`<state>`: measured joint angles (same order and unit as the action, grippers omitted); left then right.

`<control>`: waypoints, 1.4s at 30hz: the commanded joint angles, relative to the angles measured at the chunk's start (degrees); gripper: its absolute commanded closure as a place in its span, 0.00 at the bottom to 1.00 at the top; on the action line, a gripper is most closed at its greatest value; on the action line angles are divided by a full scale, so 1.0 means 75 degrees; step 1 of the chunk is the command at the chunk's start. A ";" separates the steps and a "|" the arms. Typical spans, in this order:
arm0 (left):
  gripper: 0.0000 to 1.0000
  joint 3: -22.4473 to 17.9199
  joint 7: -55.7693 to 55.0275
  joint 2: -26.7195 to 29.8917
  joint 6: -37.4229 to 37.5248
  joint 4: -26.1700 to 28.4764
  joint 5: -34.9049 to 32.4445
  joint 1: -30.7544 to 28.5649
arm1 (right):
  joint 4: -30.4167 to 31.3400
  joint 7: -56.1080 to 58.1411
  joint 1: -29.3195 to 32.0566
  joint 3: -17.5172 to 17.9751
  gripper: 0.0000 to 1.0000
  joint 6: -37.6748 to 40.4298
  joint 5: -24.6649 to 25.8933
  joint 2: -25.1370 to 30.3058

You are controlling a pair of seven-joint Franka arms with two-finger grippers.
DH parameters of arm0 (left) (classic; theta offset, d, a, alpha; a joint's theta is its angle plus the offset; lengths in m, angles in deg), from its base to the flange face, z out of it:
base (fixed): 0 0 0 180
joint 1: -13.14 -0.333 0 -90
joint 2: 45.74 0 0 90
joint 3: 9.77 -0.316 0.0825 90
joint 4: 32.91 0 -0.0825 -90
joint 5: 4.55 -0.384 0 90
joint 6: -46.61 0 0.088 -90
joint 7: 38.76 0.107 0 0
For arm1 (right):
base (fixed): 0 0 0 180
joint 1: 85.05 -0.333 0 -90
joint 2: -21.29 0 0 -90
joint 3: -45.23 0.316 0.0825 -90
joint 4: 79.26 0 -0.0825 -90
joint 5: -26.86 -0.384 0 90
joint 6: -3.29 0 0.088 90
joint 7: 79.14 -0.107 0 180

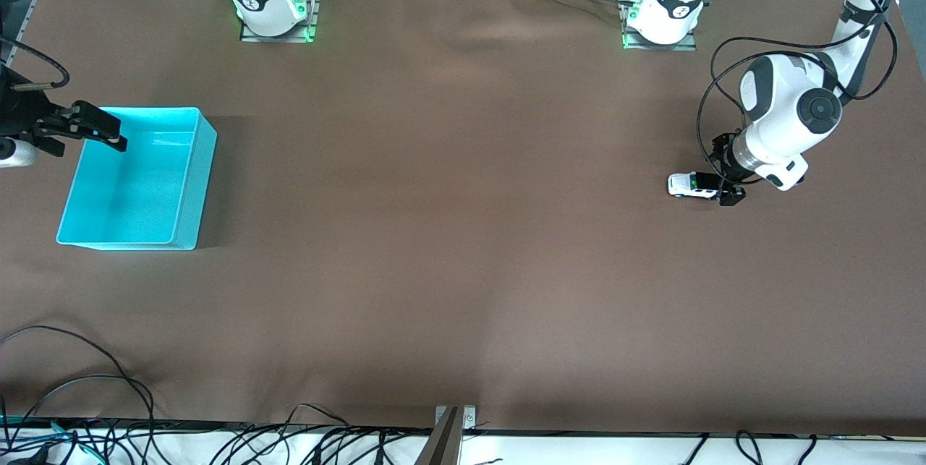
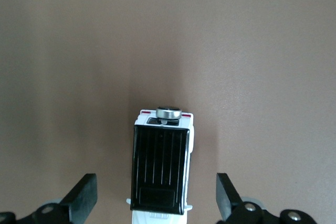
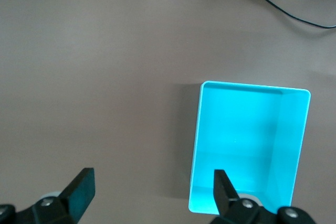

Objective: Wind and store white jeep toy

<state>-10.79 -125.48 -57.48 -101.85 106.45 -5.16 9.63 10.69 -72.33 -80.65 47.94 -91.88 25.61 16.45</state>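
White jeep toy (image 2: 160, 174) shows no readable writing.

Left gripper (image 2: 152, 203) low, fingers apart (right gripper (image 3: 149, 198) likewise, raised).

matt brown cloth table (image 1: 463, 233), glossy cyan plastic bin (image 1: 195, 183).

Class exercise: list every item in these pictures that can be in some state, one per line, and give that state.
white jeep toy: upright on its wheels on the table, between the left gripper's fingers, not gripped.
cyan bin: upright, open-topped, nothing in it, at the right arm's end of the table.
left gripper: open, lowered around the jeep.
right gripper: open, holding nothing, over the cyan bin's edge.
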 commanded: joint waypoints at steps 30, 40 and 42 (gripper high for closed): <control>1.00 0.0593 -0.0260 0.0112 -0.0268 -0.0124 0.0070 0.0093 | -0.0134 0.0030 0.0022 0.0002 0.00 0.0115 -0.0067 -0.0046; 1.00 0.1530 -0.1876 0.0078 -0.0280 -0.0147 0.0047 0.0105 | -0.0145 0.0030 0.0022 0.0002 0.00 0.0115 -0.0078 -0.0046; 1.00 0.1647 -0.2345 0.0042 -0.0314 -0.0147 -0.0070 0.0151 | -0.0145 0.0030 0.0022 0.0002 0.00 0.0115 -0.0078 -0.0057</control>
<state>-0.53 -136.48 -58.11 -105.35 105.38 -5.16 10.33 10.69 -72.33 -80.65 47.94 -91.81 25.61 16.42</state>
